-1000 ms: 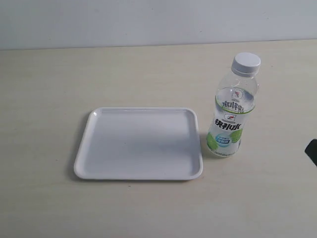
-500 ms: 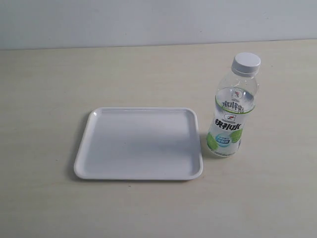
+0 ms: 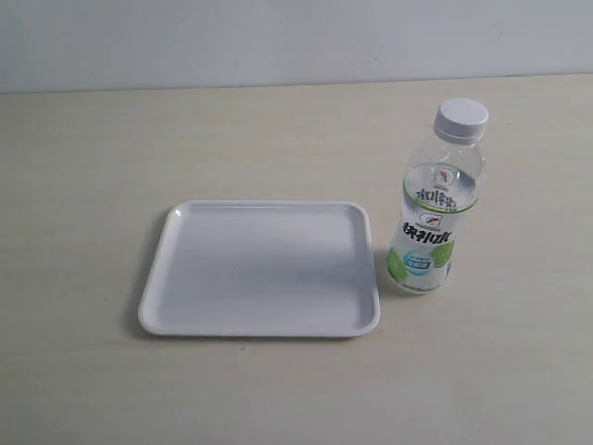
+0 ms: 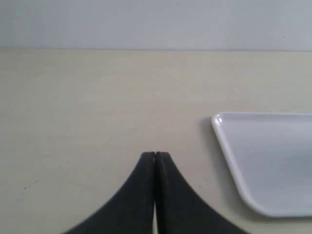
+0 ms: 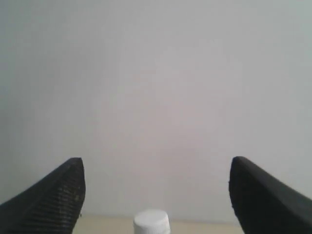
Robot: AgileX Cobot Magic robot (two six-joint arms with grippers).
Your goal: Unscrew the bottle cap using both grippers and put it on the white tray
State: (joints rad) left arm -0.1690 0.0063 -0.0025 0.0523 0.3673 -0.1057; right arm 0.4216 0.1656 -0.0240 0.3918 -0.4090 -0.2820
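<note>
The clear bottle [image 3: 432, 213] with its white-and-green label stands upright on the table, just right of the white tray [image 3: 157, 287]. The white bottle cap [image 3: 462, 115] sits screwed on its neck. Neither arm shows in the exterior view. In the left wrist view my left gripper [image 4: 155, 155] is shut with nothing between its black fingers, and a corner of the tray [image 4: 229, 141] lies off to one side of it. In the right wrist view my right gripper [image 5: 156, 170] is open wide, with the cap [image 5: 151, 222] seen ahead between the spread fingers, apart from both.
The pale table [image 3: 83, 158] runs back to a light grey wall [image 3: 278, 37]. The tray holds nothing.
A dark bit of the right arm that showed at the exterior view's right edge a second ago has gone out of that view. Bottle and tray have not moved.
</note>
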